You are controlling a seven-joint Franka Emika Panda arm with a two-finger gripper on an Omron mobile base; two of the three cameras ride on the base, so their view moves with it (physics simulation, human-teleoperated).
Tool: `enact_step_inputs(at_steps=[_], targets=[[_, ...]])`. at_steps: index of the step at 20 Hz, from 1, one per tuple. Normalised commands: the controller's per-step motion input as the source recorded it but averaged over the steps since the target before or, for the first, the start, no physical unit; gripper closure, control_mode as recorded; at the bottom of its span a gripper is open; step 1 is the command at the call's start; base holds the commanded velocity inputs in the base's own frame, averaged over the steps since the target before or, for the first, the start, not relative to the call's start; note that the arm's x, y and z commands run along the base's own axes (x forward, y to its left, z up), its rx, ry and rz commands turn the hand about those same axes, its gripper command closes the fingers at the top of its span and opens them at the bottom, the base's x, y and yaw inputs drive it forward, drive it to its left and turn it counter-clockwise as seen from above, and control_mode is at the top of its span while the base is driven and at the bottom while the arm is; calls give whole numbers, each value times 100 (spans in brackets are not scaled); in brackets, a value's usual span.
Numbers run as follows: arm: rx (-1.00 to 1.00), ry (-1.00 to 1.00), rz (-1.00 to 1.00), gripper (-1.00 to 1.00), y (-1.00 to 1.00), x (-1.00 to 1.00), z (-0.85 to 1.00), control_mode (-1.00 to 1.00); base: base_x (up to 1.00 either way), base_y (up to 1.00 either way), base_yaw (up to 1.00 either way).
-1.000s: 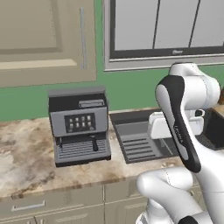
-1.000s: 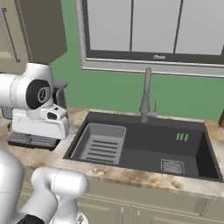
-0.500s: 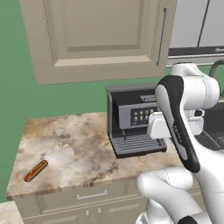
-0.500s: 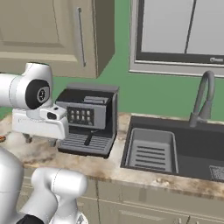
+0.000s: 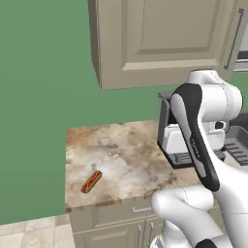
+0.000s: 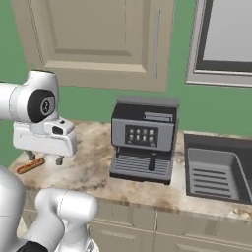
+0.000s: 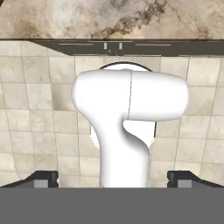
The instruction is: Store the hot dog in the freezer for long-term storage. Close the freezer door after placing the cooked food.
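In the left base view the hot dog lay near the front left corner of the marble counter, in the right base view it sat beside the gripper, and the hand view showed the fingertips wide apart, holding nothing.
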Motion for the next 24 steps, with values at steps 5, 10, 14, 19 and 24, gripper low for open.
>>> enact_step_inputs(at_steps=[5, 10, 14, 19, 24], targets=[[0, 0, 0, -100, 0, 0, 0, 100, 0, 64, -4], [0, 0, 0, -100, 0, 0, 0, 100, 0, 66, -3], [0, 0, 0, -100, 0, 0, 0, 100, 0, 71, -7], [0, 0, 0, -100, 0, 0, 0, 100, 0, 66, -7], [0, 0, 0, -100, 0, 0, 0, 100, 0, 41, -7]])
